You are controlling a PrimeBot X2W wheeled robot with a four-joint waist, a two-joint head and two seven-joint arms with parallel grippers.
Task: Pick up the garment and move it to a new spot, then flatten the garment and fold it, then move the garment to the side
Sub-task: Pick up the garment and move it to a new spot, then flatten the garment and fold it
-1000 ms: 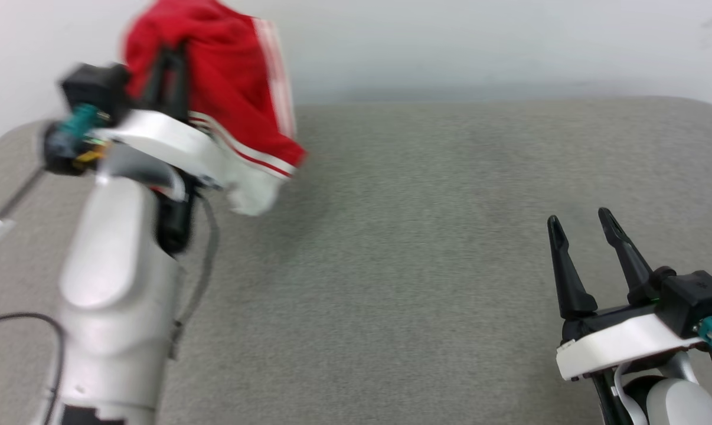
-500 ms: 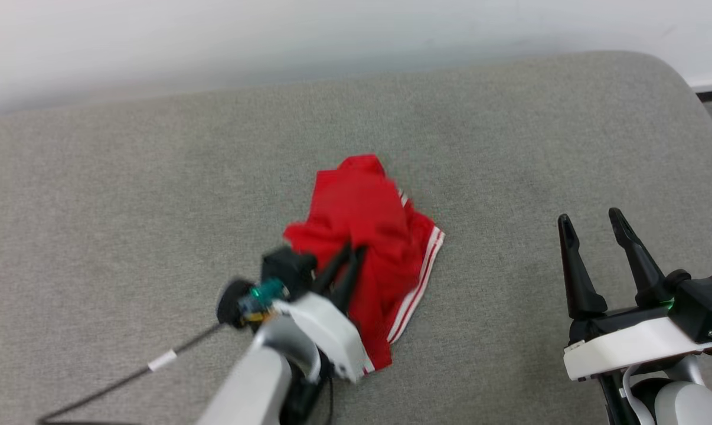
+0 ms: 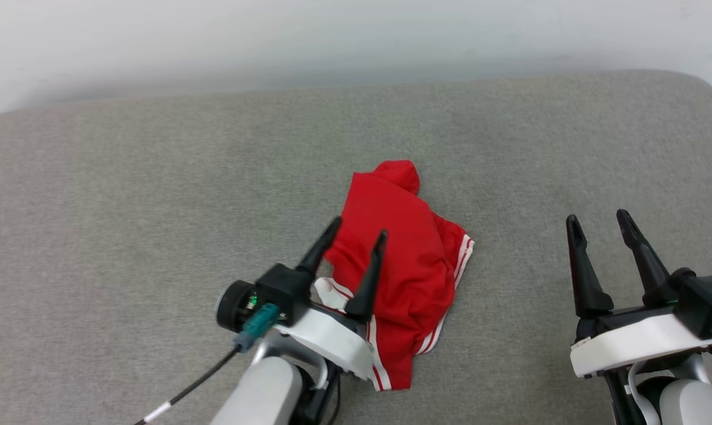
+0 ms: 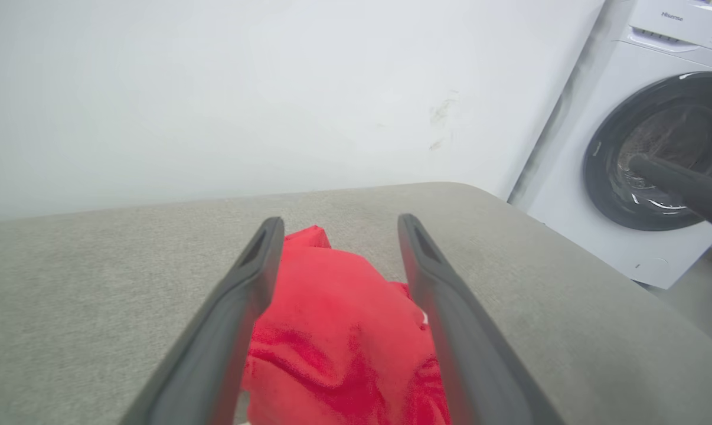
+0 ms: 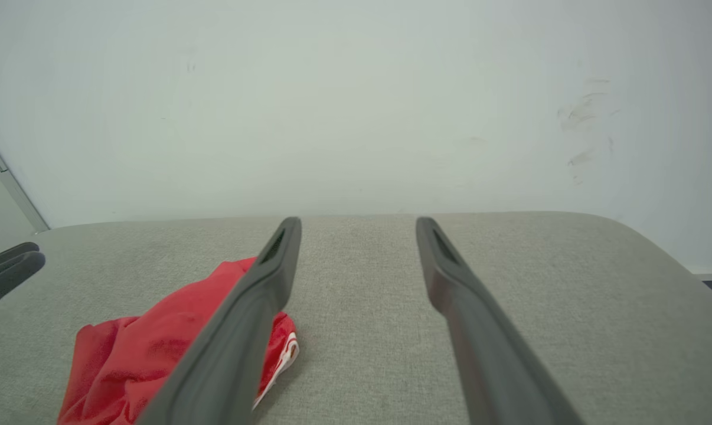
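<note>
You have one rumpled, soft bright red sports garment (image 3: 409, 260) with white stripe trim heaped just below centre of the head view on one grey, coarse-woven padded surface (image 3: 155, 206). Your two grippers each show two long, dark, tapered fingers (image 3: 368, 277): the left gripper (image 3: 359, 226), lower centre, spreads wide over the garment's left edge holding nothing, and the right gripper (image 3: 597, 216), lower right, is equally wide, empty, well apart from it.

Left gripper (image 3: 359, 227) low centre-left, jaws spread wide, fingers angled up and right, pale forearm below. Right gripper (image 3: 597, 216) lower right, jaws apart, fingers pointing up.
</note>
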